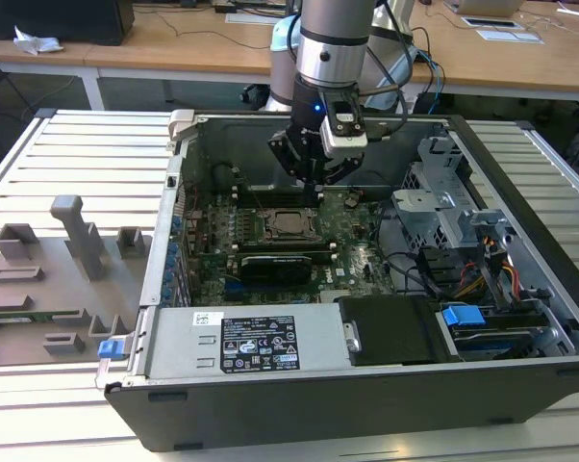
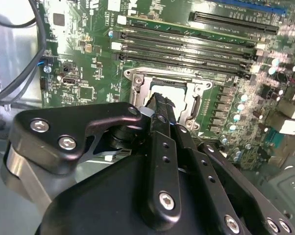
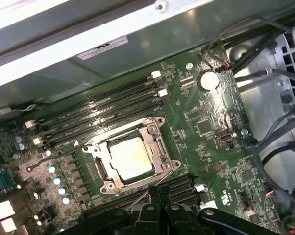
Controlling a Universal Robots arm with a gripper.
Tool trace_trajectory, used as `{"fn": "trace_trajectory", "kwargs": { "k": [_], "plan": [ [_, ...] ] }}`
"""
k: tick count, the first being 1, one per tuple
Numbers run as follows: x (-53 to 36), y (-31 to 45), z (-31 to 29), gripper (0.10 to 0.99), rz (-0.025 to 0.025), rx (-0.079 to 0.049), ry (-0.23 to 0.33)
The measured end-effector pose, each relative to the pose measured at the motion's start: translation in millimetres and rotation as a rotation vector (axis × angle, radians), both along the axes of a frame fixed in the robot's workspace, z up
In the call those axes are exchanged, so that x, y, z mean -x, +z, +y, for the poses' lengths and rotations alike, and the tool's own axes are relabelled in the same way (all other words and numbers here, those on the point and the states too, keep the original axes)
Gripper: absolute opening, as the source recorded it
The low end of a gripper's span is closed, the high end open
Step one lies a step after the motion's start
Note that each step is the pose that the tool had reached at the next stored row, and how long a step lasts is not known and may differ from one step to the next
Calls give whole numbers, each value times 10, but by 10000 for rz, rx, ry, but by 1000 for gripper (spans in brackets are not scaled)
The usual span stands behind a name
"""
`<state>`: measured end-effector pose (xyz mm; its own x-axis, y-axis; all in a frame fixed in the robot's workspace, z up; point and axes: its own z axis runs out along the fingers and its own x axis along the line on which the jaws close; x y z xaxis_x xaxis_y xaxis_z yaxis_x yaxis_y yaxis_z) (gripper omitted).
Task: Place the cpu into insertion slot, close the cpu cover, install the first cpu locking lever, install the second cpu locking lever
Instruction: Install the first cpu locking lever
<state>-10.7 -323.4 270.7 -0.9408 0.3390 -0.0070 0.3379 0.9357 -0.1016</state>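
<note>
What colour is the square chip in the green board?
The flat square metal chip is silvery-grey, clearest in the first wrist view.

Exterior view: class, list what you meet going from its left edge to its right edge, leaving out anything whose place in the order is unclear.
From the left: grey moulded tray → blue clip → cpu → black cover → coloured wires.

One computer case (image 1: pixel 299 409) is standing on one bench (image 1: pixel 78 144), holding one green motherboard (image 3: pixel 206 147). One cpu (image 3: pixel 131 157) is sitting under one cpu cover (image 3: pixel 119 137). Four long black memory slots (image 3: pixel 103 110) are running side by side along one edge of it. One coin cell (image 3: pixel 208 79) and one labelled power supply (image 1: pixel 256 342) are showing. One gripper (image 1: pixel 314 183) is hanging from one robot arm (image 1: pixel 333 38).
</note>
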Motion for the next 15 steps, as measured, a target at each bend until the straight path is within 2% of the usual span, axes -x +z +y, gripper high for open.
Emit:
{"fn": "trace_trajectory", "kwargs": {
  "k": [5,9,15],
  "plan": [
    [0,0,0,106,0,0,726],
    [0,0,0,106,0,0,1539],
    [0,0,0,106,0,0,2251]
  ]
}}
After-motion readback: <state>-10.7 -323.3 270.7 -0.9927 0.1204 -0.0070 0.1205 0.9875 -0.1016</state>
